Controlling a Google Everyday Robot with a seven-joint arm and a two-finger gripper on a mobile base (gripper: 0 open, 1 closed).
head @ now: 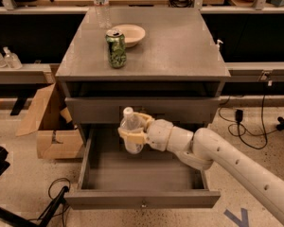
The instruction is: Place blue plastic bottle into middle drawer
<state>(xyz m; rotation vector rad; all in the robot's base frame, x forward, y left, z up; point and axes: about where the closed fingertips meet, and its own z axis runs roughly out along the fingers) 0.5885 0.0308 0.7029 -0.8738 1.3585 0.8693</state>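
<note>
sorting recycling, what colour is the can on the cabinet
Green can, camera view; gripper holds bottle over the drawer.

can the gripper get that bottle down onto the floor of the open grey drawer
Probably yes: the gripper, shut on the clear bluish plastic bottle, hangs over the open wide grey drawer, with nothing visible lying beneath it.

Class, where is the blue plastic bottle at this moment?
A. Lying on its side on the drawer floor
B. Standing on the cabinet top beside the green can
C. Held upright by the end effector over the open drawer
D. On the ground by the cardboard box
C: the end effector grips the blue plastic bottle upright over the open middle drawer.
</note>
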